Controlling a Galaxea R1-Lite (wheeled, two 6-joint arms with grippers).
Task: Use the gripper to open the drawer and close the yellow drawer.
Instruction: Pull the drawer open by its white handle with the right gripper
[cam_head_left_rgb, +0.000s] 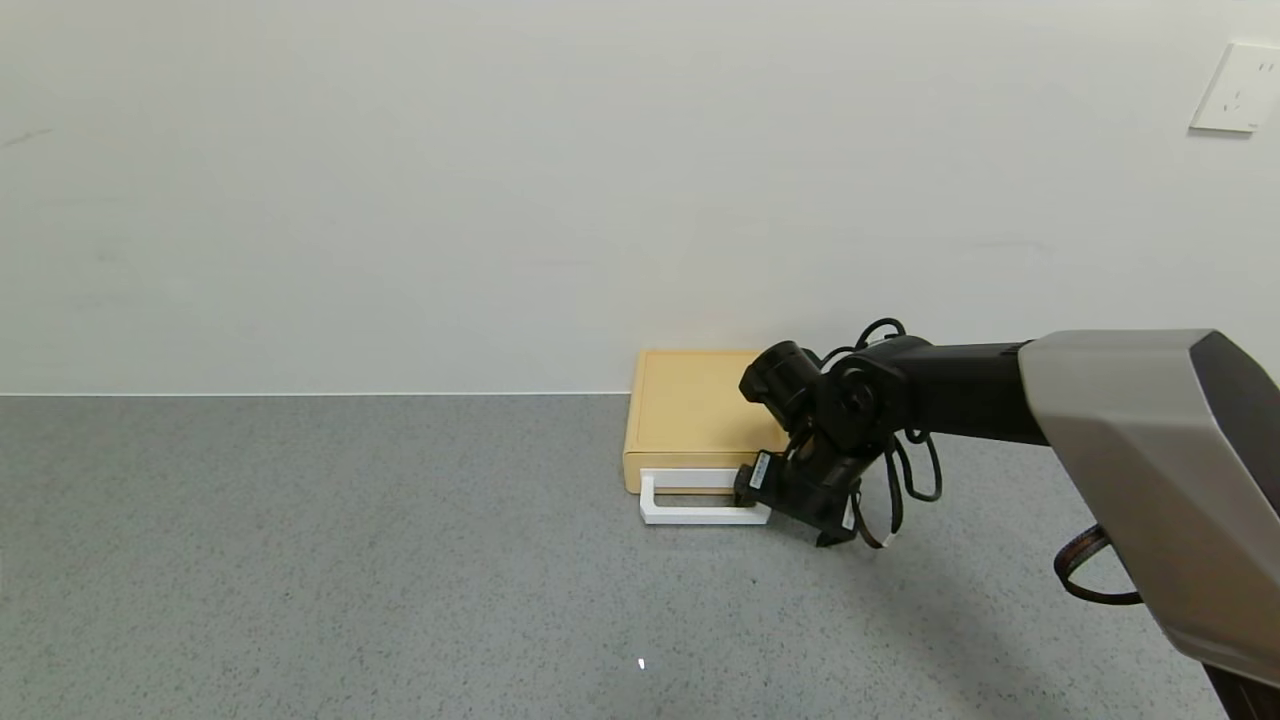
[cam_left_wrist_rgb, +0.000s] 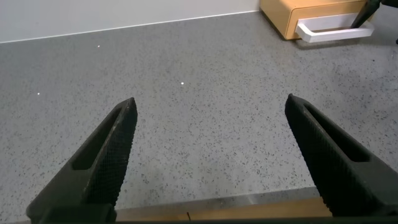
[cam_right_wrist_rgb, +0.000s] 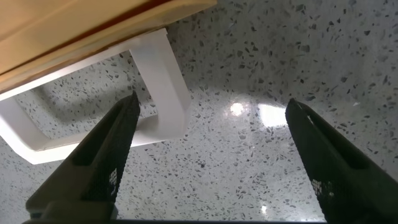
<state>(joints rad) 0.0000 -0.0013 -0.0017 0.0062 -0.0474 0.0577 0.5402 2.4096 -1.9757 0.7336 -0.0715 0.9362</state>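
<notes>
Head view shows the drawer (cam_head_left_rgb: 690, 480) shut in its case against the wall, right gripper (cam_head_left_rgb: 790, 495) at the handle's (cam_head_left_rgb: 700, 512) right corner, fingers (cam_right_wrist_rgb: 106, 155) wide, nothing gripped; opening and closing both remain.

Pale yellow-orange drawer (cam_head_left_rgb: 690, 415) showing a white loop handle (cam_head_left_rgb: 700, 512), black right tool (cam_right_wrist_rgb: 208, 158) contrasting, grey speckled surface (cam_head_left_rgb: 300, 560) lying beneath, off-white wall (cam_head_left_rgb: 500, 180) standing behind
</notes>
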